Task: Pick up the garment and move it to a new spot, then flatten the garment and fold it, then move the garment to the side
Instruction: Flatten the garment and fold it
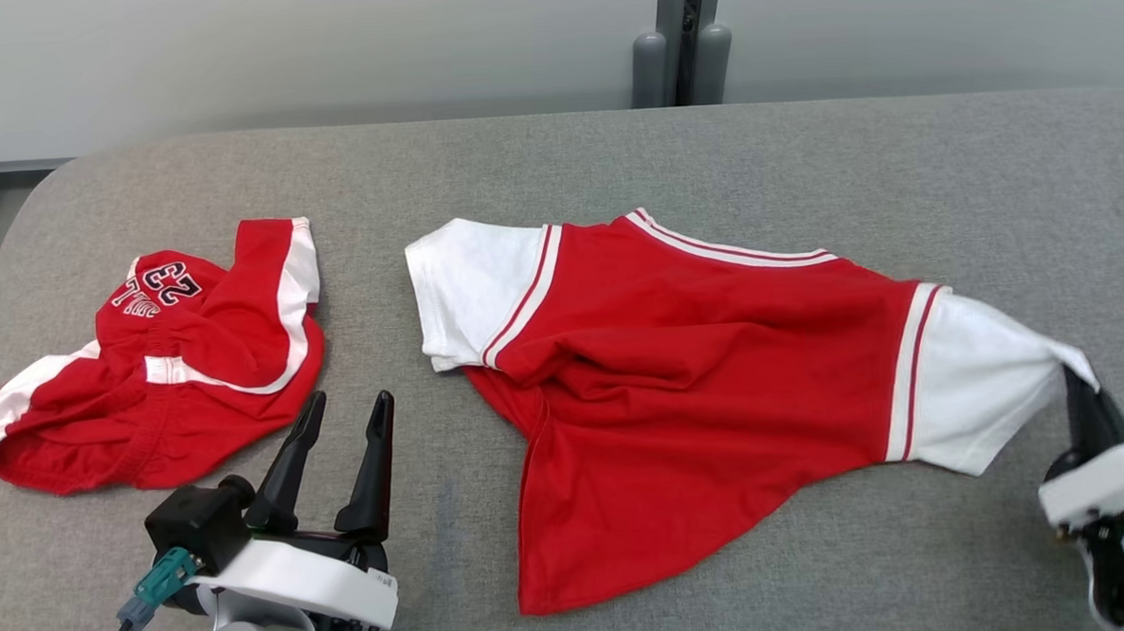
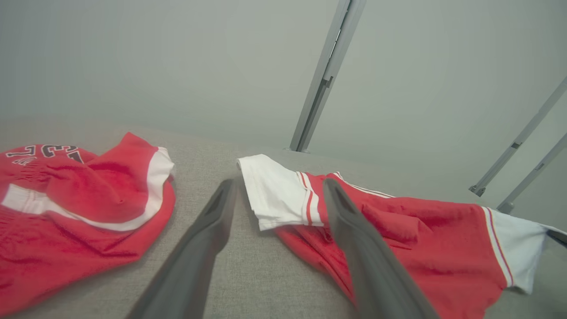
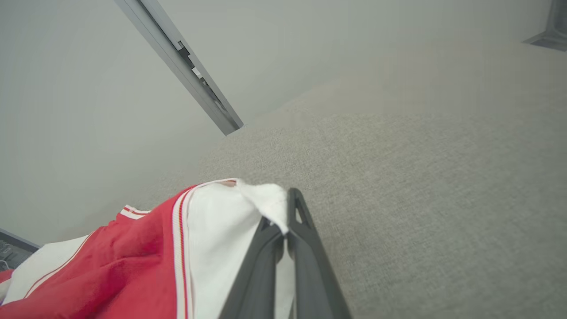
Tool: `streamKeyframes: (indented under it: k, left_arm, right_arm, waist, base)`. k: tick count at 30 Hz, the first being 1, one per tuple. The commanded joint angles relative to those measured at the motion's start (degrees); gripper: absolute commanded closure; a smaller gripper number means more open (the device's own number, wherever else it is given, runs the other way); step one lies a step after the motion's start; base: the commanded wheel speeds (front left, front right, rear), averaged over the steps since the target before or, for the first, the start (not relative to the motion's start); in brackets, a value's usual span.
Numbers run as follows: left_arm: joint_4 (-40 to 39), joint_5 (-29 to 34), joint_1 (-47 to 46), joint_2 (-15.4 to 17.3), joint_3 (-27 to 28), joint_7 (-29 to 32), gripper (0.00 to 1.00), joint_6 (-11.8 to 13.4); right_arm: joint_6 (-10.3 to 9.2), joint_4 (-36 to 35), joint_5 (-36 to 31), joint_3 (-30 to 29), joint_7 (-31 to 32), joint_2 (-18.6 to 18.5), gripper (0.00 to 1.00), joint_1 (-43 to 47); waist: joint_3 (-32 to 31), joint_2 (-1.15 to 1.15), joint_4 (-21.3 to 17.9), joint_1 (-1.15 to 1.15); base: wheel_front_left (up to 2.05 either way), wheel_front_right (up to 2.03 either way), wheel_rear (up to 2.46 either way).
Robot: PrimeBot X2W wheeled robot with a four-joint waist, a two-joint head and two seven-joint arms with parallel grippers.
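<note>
White sleeve (image 1: 987,382) of red jersey (image 1: 697,366) clamped in right gripper (image 1: 1072,379), jaws together on cloth; left gripper (image 1: 350,405) gaping wide, empty, beside red shorts (image 1: 175,370).

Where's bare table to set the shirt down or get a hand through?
Widest bare table: the far strip behind the red shorts and red-and-white shirt, plus the far right corner. Narrow lane between shorts and shirt, with the open left gripper at its near end. Crowded: left and centre; right gripper is shut on the sleeve.
</note>
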Motion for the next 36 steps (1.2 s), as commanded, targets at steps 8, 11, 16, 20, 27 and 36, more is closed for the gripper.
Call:
streamKeyframes:
  k: [8, 11, 16, 20, 27, 36]
  left_arm:
    - [-0.12, 0.06, 0.83, 0.66, -0.12, -0.10, 0.00, 0.07]
    - [-0.05, -0.06, 0.95, 0.80, -0.16, -0.10, 0.00, 0.20]
    - [0.08, 0.03, 0.61, 0.80, -0.58, 0.03, 0.00, 0.32]
    - [0.19, -0.06, 0.36, 0.65, -0.97, 0.08, 0.00, 0.32]
    - [0.25, -0.37, 0.96, 0.67, -1.20, 0.06, 0.00, 0.59]
    - [0.18, -0.63, 0.59, 0.31, -1.23, 0.02, 0.00, 0.68]
  right_arm:
    - [0.02, -5.79, -5.86, -5.62, -0.36, 6.57, 1.00, 10.69]
    - [0.02, -7.06, -7.47, -5.90, -0.35, 8.42, 1.00, 12.03]
    - [0.02, -9.46, -10.11, -6.97, -0.35, 9.13, 1.00, 11.03]
    - [0.02, -11.46, -10.39, -10.54, -0.36, 9.68, 1.00, 10.88]
    - [0.02, -16.76, 5.94, -13.26, 3.90, 11.71, 1.00, 11.50]
    - [0.02, -7.80, 0.22, -13.31, 4.99, 6.71, 0.86, 8.03]
  waist:
    - [-0.48, 0.00, -0.42, 0.00]
    - [-0.72, 0.00, -0.64, 0.00]
    - [-1.23, 0.00, -0.68, 0.00]
    - [-1.69, 0.00, -0.11, 0.00]
    - [-2.27, 0.00, 0.67, 0.00]
    - [-1.35, 0.00, 0.36, 0.00]
  base:
    - [0.00, 0.00, 0.00]
    - [0.00, 0.00, 0.00]
    - [0.00, 0.00, 0.00]
    - [0.00, 0.00, 0.00]
    - [0.00, 0.00, 0.00]
    - [0.00, 0.00, 0.00]
